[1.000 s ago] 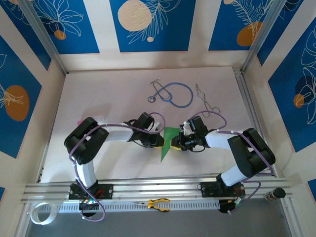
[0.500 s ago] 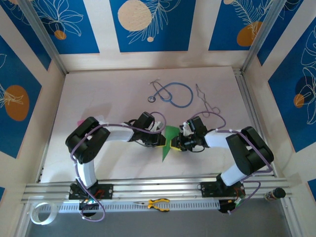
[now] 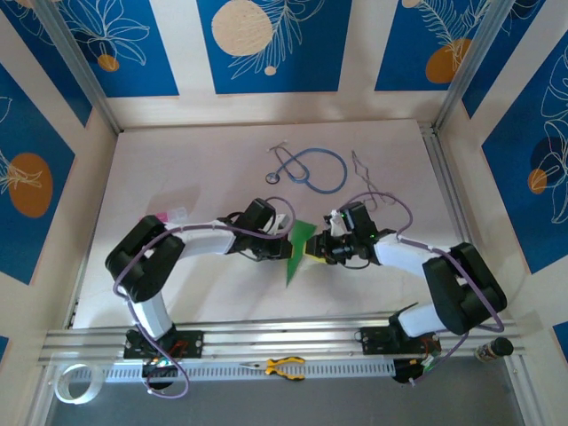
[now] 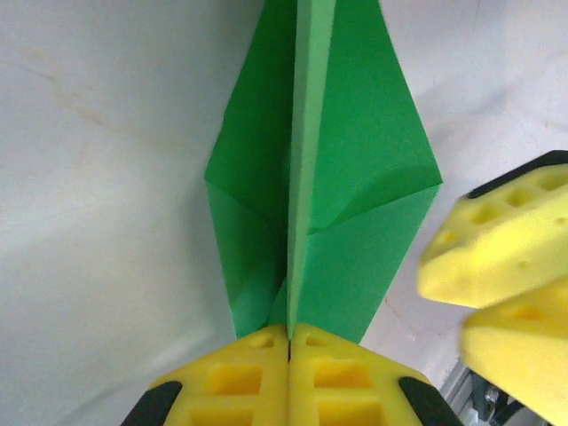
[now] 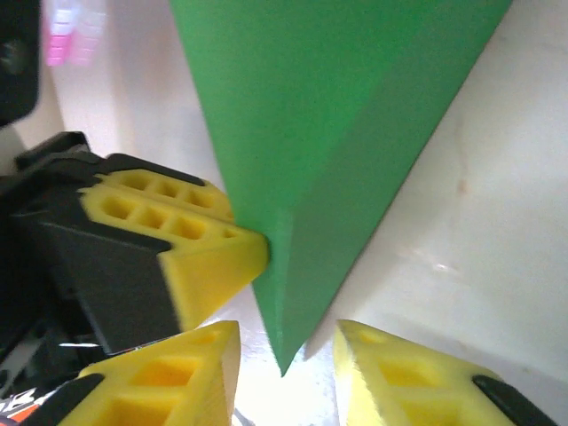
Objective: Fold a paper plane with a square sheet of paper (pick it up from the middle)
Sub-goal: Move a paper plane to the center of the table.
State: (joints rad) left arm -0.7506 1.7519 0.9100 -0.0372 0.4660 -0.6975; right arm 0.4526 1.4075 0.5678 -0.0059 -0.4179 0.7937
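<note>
Where the two black-and-white robot arms meet over the middle of the white tabletop, the overhead view shows a thin sheet of bright green paper, folded into a narrow pointed shape and held between them. The left gripper reaches it from the left and the right gripper from the right. From this height I cannot tell how their fingers stand. Farther back lies a blue stethoscope loop, with a thin bent wire just to its right. A small pink and white piece sits near the left arm's elbow. On the rail in front of the arm bases lie yellow-handled pliers and, at the far left, a pale roll of tape.

The left wrist camera gives the close detail that the overhead view cannot. The left gripper's yellow foam fingers are pressed flat together, clenched on the raised centre crease at the near end of the green paper. Its two wings spread to either side. The right gripper's yellow fingers appear blurred, just beside the right wing.

The right wrist camera shows the right gripper released. Its yellow fingers stand apart, with the pointed tip of the green paper in the gap between them. The left gripper's yellow finger presses against the paper's edge just above.
</note>
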